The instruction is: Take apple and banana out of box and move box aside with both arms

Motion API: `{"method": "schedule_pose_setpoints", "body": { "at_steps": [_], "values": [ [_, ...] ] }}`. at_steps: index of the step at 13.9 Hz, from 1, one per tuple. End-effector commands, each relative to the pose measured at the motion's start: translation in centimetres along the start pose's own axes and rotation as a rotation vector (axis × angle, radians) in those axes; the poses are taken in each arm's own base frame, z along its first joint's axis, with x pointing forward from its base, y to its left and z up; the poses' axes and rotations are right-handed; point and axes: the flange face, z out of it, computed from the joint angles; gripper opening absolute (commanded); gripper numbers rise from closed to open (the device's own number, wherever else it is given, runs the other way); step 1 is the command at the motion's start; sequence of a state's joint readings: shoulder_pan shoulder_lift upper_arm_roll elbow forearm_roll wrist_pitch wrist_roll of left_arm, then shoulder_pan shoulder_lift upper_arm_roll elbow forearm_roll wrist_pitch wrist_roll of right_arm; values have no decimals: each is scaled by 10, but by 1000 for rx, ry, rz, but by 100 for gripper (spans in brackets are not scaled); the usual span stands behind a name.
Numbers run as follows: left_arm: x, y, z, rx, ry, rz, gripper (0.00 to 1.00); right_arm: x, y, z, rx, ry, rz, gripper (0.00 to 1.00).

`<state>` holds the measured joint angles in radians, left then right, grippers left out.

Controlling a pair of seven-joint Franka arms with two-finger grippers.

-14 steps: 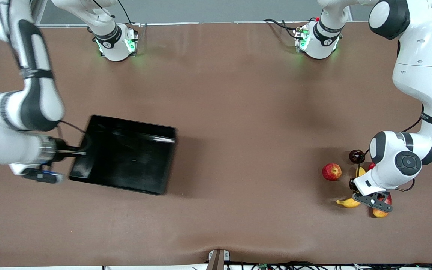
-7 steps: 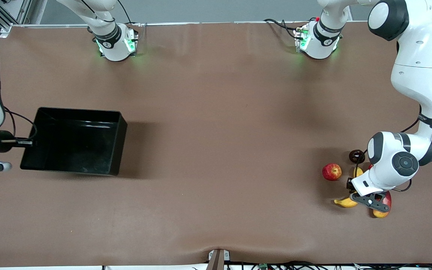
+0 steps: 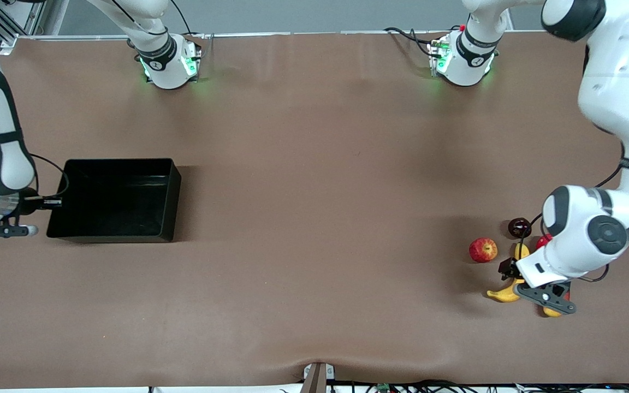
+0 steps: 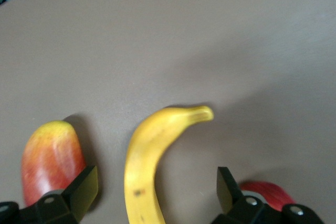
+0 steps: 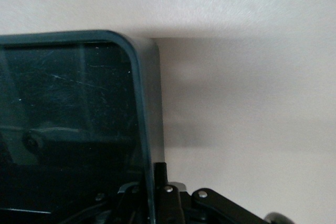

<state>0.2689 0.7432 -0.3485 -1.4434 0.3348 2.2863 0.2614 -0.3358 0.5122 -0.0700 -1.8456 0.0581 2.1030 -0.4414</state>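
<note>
The right gripper (image 3: 47,203) pinches the wall of the one empty box (image 3: 112,201) at the right arm's end; lower it flat before letting go. The left gripper (image 3: 516,273), spread wide, straddles the one banana (image 3: 503,295) beside the one apple (image 3: 482,250); lift straight up.

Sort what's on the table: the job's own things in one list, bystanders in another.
Job: apple; banana, under the open left hand; box, its wall clamped by the shut right hand.
Bystanders: long red-yellow fruit; dark round fruit; red fruit.
</note>
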Motion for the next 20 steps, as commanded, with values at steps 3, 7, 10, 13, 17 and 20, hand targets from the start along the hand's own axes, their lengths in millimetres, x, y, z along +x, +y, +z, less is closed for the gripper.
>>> {"method": "schedule_pose_setpoints", "body": {
  "at_steps": [3, 7, 10, 13, 17, 20],
  "values": [
    [-4, 23, -113, -38, -56, -82, 100, -3, 10, -9, 12, 7, -21, 100],
    [-10, 54, -179, -12, -113, -206, 100, 24, -21, -90, 36, -23, -106, 100],
    [-19, 69, -222, -5, -142, -278, 100, 57, -63, -172, -45, 124, -182, 100],
    [-23, 85, -250, 4, -143, -395, 100, 68, -108, -266, -155, 269, -250, 100],
    [-28, 99, -297, 41, -88, -471, 100, 39, -185, -335, -175, 288, -329, 100],
    [-36, 85, -312, 57, -76, -483, 100, -13, -238, -368, -128, 218, -174, 100]
  ]
}}
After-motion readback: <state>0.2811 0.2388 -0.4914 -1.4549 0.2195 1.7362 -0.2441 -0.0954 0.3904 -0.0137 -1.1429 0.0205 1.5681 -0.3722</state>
